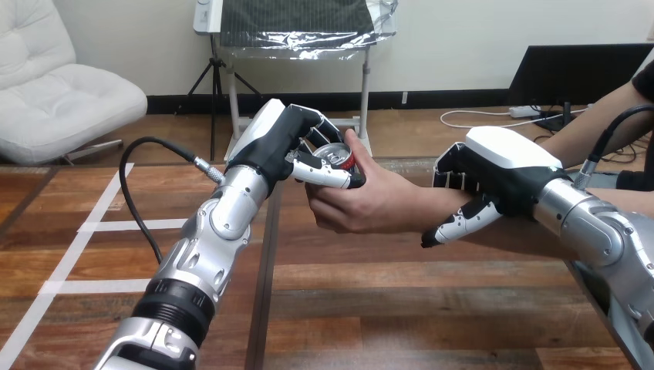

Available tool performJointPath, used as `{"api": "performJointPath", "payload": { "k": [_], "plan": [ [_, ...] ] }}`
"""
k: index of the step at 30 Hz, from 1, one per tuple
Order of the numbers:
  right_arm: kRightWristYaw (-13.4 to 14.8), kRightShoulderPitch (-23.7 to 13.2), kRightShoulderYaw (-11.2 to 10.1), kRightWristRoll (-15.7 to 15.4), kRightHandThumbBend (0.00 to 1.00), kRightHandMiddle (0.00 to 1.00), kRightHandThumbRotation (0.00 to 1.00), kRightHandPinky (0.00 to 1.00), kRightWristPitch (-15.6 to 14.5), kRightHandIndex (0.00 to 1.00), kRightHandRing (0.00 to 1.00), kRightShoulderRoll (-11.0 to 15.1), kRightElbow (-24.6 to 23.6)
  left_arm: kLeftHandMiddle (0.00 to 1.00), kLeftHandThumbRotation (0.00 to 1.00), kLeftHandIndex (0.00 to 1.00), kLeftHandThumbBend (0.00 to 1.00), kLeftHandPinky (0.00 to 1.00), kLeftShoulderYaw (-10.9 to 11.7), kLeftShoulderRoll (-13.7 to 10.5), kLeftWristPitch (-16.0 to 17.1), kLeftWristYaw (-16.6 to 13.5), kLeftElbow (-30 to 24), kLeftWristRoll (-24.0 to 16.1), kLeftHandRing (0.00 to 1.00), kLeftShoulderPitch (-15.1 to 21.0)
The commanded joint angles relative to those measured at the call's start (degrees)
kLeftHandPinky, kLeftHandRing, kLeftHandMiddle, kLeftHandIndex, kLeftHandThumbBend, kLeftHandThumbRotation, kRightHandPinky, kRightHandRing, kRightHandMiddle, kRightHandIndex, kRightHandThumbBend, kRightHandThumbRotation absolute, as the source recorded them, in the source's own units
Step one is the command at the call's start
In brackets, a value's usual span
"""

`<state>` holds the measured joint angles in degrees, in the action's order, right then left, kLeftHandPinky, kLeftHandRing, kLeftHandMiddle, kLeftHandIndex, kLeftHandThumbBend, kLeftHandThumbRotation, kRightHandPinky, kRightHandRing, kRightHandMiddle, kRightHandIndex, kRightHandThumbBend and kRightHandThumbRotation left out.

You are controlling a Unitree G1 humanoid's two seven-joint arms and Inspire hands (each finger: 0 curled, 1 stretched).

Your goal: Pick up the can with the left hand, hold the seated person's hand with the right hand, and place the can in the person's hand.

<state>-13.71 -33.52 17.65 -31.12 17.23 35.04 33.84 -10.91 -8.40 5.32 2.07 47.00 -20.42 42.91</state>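
Note:
The red can (342,157), silver top showing, is held above the table at the view's centre. My left hand (287,145) is shut on it, its fingers curled over the far side and its thumb (324,174) across the front. The person's hand (370,202) comes in from the right and cups the can from below and the right, its thumb against the can's side. My right hand (493,179) is shut on the person's wrist, with fingers curled over the top and the thumb (456,222) in front.
The wooden table (385,308) spreads below both arms, with white tape lines (92,225) at its left. The person's forearm (586,131) reaches in from the right edge. A black cable (135,193) loops beside my left arm.

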Motion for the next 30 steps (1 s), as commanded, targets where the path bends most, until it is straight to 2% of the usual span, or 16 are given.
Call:
{"api": "performJointPath", "payload": {
  "k": [1, 22, 30],
  "plan": [
    [0.1, 0.0, 0.2, 2.5, 0.80, 0.37, 0.26, 0.29, 1.3, 0.38, 0.33, -4.7, -0.3, 0.39, 0.00, 0.44, 0.74, 0.27, -2.0, 3.6, 2.0, -0.2, -0.2, -0.3, 0.33, 5.4],
    [-0.7, 0.5, -0.2, 3.0, 0.80, 0.39, 0.26, 0.30, 1.0, 0.39, 0.34, -3.7, -0.6, 0.40, 0.00, 0.44, 0.73, 0.29, -1.9, 3.4, 1.9, 0.3, -0.8, 0.0, 0.34, 5.3],
    [-0.5, 0.7, -0.5, 3.2, 0.81, 0.40, 0.27, 0.32, 2.4, 0.40, 0.35, -3.3, -0.2, 0.40, 0.00, 0.43, 0.73, 0.28, -1.5, 3.1, 1.8, 0.8, -1.0, 0.3, 0.33, 5.2]
  ]
}}
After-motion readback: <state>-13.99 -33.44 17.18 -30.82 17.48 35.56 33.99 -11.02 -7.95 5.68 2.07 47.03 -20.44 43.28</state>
